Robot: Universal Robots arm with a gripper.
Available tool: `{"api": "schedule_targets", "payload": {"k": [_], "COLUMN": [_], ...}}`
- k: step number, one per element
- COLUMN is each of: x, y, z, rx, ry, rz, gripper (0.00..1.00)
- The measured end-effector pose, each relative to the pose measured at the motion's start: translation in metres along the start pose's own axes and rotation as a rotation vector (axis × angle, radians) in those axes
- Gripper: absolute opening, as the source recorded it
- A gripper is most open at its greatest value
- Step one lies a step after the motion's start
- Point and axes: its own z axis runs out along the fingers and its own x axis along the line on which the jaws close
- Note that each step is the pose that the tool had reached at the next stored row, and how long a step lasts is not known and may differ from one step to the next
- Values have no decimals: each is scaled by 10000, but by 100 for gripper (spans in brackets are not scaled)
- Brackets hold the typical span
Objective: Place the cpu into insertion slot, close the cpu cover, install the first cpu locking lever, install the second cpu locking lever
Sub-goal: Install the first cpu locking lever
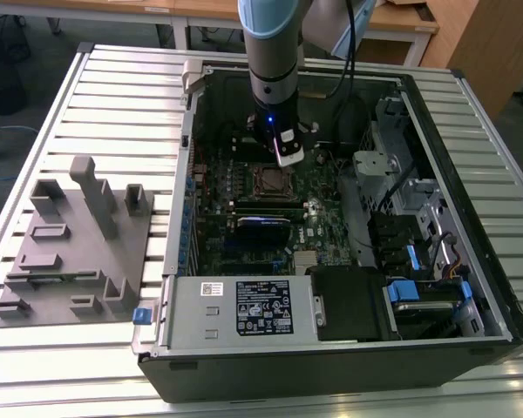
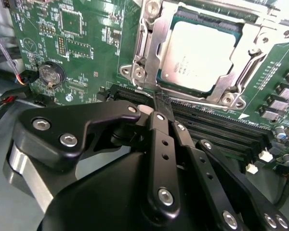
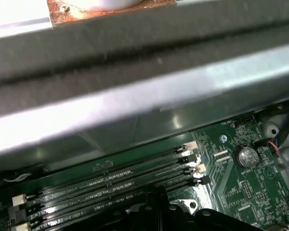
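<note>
The cpu [image 2: 200,53] is sitting seated in its socket, the cpu cover [image 2: 149,53] lying closed around it. The gripper [image 2: 160,103], fingers pressed together and empty, is hovering at the socket's edge, apparently positioned for the levers.

Open computer case [image 1: 471,148] lying on slatted metal table [image 1: 122,96], toward the exterior view's right. Green motherboard [image 1: 322,209] inside, with black memory slots [image 2: 216,130], white latches at their ends, and a round coin battery [image 2: 50,73]. White-labelled silver power-supply box [image 1: 244,309] along case's near edge. Grey fixture block with upright posts [image 1: 74,239] on table near the exterior view's left edge, apart from case.
</note>
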Motion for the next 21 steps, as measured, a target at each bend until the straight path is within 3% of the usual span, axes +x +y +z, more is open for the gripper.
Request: {"api": "schedule_targets", "payload": {"k": [11, 21], "x": [-1, 0], "y": [2, 30], "z": [-16, -51], "rx": [-67, -64], "ry": [-2, -10], "rz": [19, 47], "gripper": [10, 10]}}
